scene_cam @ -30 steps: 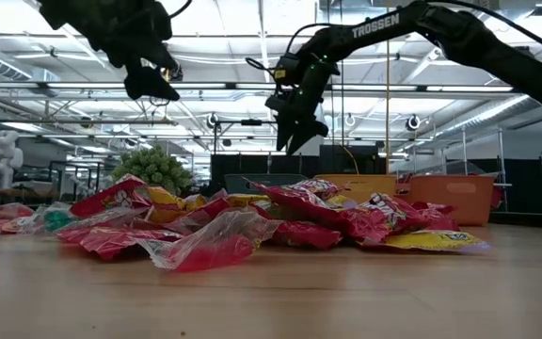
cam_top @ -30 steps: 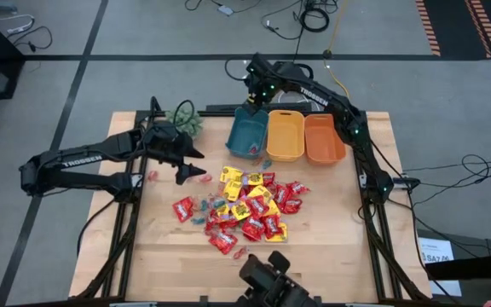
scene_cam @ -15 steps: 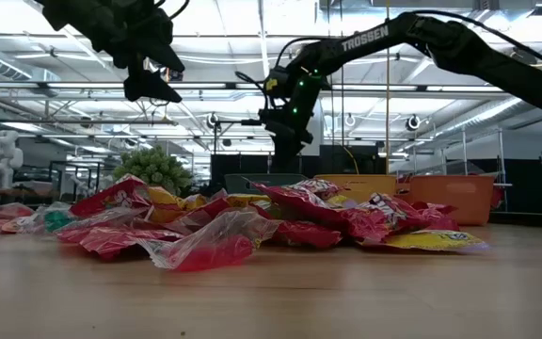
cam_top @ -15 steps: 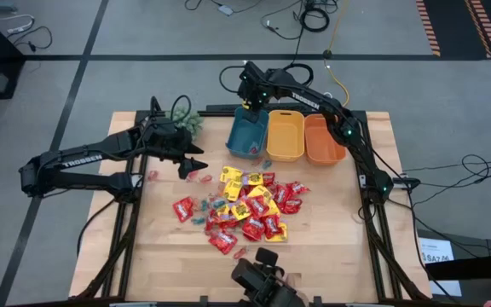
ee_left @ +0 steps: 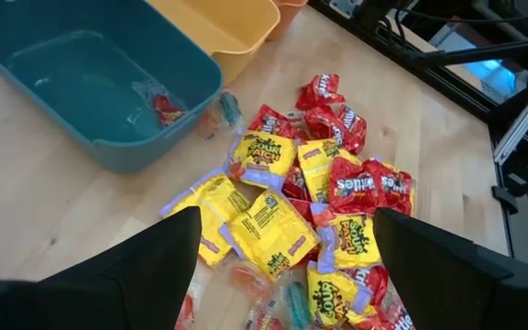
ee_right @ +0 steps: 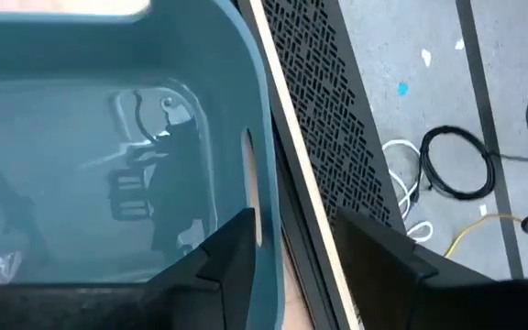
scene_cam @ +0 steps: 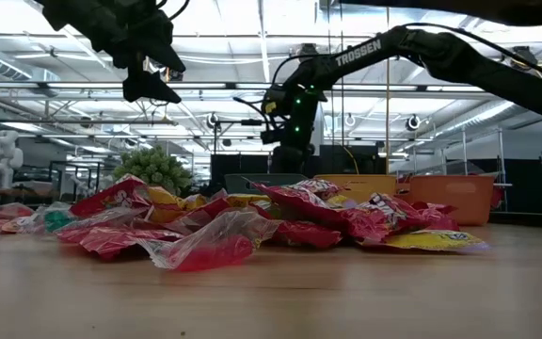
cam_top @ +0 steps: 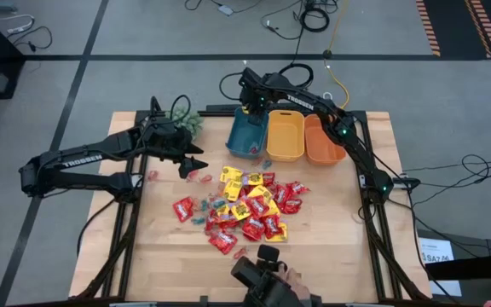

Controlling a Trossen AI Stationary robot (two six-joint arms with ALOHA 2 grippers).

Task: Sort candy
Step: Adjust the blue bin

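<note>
The candy [cam_top: 245, 209] lies in a loose heap of red and yellow packets with small pale pieces on the wooden table, and shows in the low view [scene_cam: 252, 217] and the left wrist view [ee_left: 310, 202]. One small red piece [ee_left: 159, 105] lies inside the teal bin [cam_top: 247, 136]. My left gripper [cam_top: 196, 162] hangs open above the table, left of the heap, with nothing between its fingers. My right gripper [ee_right: 291, 247] points down at the teal bin's far end, open. One finger is over the bin's inside and one beyond its end wall [ee_right: 262, 156]. I cannot tell whether they touch it.
A yellow bin [cam_top: 285, 135] and an orange bin [cam_top: 322, 139] stand right of the teal one along the far edge. A small green plant [cam_top: 184, 119] sits at the far left. A few stray sweets [cam_top: 152, 176] lie left of the heap. A camera mount [cam_top: 262, 277] sits at the near edge.
My right gripper has sunk toward the teal bin's far end and rolled about its own line as it went. In the low view it has dropped from well above the bins to just behind them. The candy has not moved.
</note>
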